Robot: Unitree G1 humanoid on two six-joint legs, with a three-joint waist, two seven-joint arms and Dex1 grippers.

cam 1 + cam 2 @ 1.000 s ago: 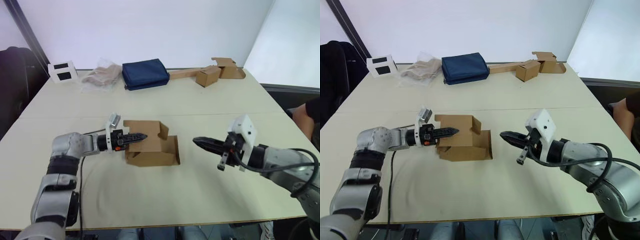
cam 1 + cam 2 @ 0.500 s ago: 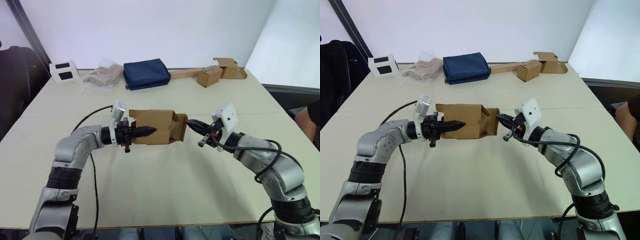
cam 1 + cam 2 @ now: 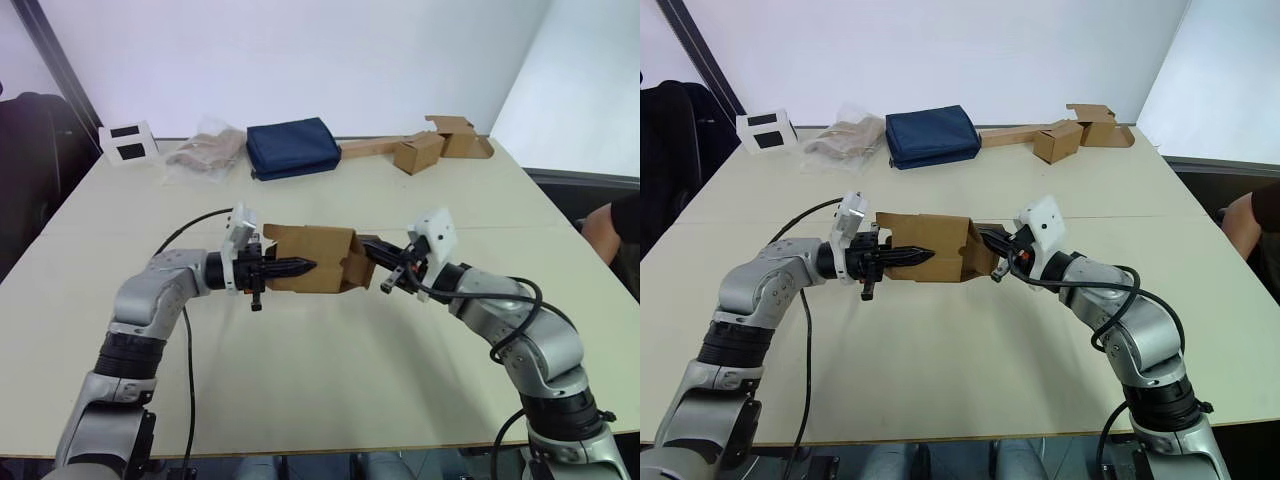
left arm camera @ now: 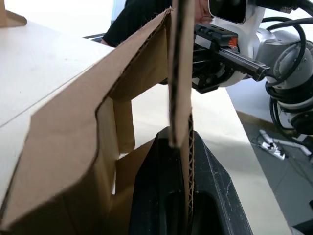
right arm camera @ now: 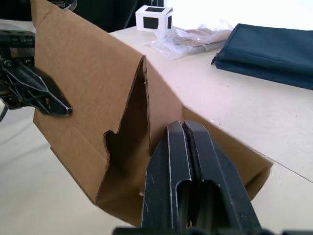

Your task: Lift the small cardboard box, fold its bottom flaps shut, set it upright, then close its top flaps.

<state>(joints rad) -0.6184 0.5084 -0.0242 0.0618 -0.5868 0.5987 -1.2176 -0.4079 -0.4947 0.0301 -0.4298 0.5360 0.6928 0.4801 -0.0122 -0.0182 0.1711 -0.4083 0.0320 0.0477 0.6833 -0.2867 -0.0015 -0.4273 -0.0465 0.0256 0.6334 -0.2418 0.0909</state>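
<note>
Two black claws, corrugated brown box point(image 3: 318, 256)

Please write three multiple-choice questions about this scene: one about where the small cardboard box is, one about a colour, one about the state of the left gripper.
1. Where is the small cardboard box?
A. flat on the table
B. held up between both grippers
C. beside the blue bag

2. What colour is the bag at the far edge of the table?
A. dark blue
B. red
C. green

3. The left gripper is:
A. open, away from the box
B. shut on a box wall
C. resting on the table

Answers: 1 B, the right gripper meets the box's other end; 2 A, visibly navy; 3 B, the left wrist view shows cardboard pinched between the jaws.
</note>
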